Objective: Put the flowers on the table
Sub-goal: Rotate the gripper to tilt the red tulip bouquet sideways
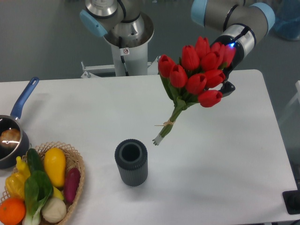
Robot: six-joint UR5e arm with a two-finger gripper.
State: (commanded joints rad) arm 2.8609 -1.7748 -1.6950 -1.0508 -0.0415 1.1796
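Note:
A bunch of red tulips, the flowers, hangs tilted in the air over the back right part of the white table. The blooms point up and right. The green stems, tied with tan string, slant down to the left, and their cut ends hover well above the tabletop near the vase. My gripper sits behind the blooms, mostly hidden by them. It is shut on the flowers around the upper stems.
A dark ribbed vase stands upright left of the stem ends. A wicker basket with produce sits at the front left. A blue-handled pot lies at the left edge. The arm's base stands behind the table.

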